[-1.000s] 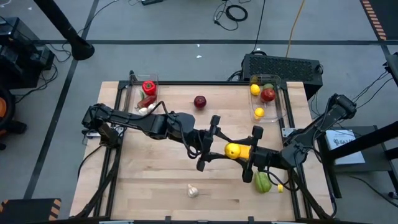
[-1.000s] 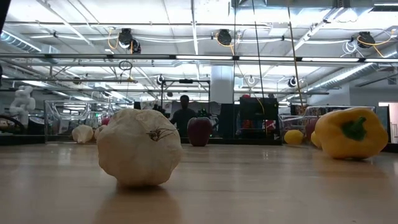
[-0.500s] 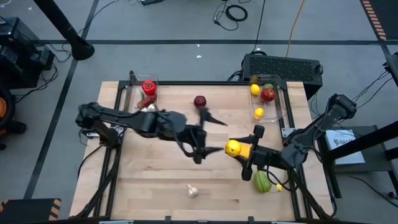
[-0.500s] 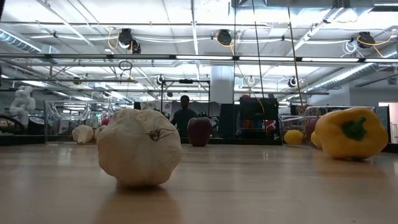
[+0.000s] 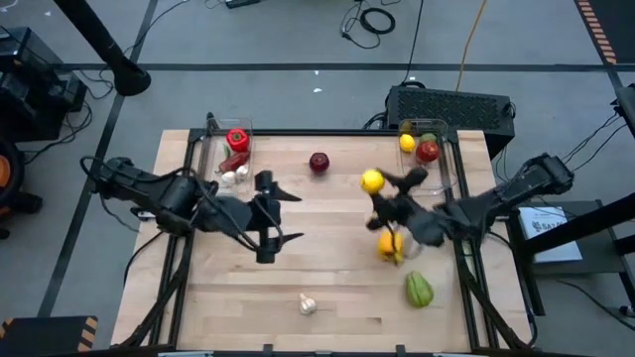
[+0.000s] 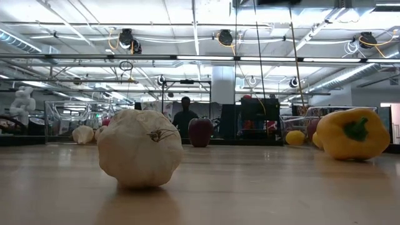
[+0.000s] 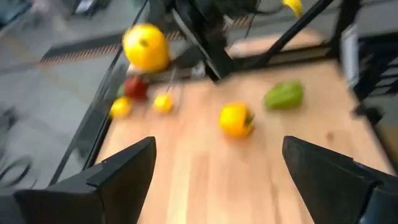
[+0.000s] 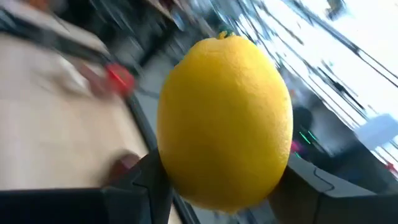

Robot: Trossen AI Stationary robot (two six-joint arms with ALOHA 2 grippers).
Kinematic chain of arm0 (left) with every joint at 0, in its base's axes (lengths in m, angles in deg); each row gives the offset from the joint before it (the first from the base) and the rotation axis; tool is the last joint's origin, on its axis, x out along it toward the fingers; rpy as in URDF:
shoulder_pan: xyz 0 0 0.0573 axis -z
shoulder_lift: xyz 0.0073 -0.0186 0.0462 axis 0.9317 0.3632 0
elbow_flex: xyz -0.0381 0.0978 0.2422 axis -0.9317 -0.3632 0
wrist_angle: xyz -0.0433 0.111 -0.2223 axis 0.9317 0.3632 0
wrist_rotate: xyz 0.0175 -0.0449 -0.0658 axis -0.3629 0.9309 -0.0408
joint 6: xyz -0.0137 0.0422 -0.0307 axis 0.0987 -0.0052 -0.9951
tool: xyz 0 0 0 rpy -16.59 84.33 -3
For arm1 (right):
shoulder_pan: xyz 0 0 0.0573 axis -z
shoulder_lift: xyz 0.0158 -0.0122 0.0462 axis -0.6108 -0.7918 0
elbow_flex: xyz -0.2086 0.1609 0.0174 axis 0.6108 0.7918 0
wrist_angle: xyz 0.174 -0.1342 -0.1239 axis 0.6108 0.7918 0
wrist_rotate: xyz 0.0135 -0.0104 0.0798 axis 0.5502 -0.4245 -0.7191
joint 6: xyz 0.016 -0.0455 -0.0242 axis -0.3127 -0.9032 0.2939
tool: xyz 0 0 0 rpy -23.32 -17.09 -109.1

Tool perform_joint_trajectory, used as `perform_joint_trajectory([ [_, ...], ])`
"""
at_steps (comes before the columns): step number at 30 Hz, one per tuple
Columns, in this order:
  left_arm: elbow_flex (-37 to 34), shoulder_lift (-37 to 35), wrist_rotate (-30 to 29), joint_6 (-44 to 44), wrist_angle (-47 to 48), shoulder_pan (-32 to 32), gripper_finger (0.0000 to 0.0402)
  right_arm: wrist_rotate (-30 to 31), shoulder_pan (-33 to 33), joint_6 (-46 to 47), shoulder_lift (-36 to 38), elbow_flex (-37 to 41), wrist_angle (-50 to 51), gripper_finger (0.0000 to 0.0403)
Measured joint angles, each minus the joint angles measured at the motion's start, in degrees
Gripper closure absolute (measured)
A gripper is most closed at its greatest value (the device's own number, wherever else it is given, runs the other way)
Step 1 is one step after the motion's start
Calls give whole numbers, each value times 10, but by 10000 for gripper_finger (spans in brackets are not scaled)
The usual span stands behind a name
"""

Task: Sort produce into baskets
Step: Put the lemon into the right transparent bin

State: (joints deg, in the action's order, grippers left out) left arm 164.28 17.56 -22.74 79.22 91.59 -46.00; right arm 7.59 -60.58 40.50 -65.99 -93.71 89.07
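My right gripper [image 5: 380, 190] is shut on a yellow lemon [image 5: 372, 180] above the table's middle right, left of the right clear basket [image 5: 444, 159], which holds lemons, a red apple and a green piece. My left gripper [image 5: 270, 215] is open and empty at the table's middle left. A yellow pepper [image 5: 389, 245], a green pepper [image 5: 419, 290], a white garlic [image 5: 308, 304] and a red apple [image 5: 318, 162] rest on the table. The left basket [image 5: 213, 149] holds a red pepper, a chili and garlic. My right gripper pinches the lemon between its two fingers [image 8: 146, 183], one on each of its long sides [image 8: 171, 155]. The fingers come from the table's right side. The lemon is lifted clear of the table, its stem end away from the gripper.
A black box with cables [image 5: 451, 104] stands behind the right basket. In the low view the garlic [image 6: 139, 148] is close, the yellow pepper [image 6: 353, 133] is at the right and the apple [image 6: 200, 131] is farther back. Bare wood lies between the two arms.
Both grippers were together at the lemon above the yellow pepper. My left gripper has drawn back toward the table's left edge, open and empty. My right gripper has carried the lemon slightly down and toward the far edge, nearer the right basket.
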Motion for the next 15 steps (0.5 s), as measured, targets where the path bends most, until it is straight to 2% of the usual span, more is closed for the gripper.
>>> perform_joint_trajectory([
  [5,-5,0,-77,-113,144,45,50,-4,130,69,0,0,121,206],
  [10,-46,-4,-147,-172,198,72,50,-17,254,149,0,0,221,206],
  [15,-88,-9,-160,-190,196,74,50,-118,377,227,1,0,291,206],
])
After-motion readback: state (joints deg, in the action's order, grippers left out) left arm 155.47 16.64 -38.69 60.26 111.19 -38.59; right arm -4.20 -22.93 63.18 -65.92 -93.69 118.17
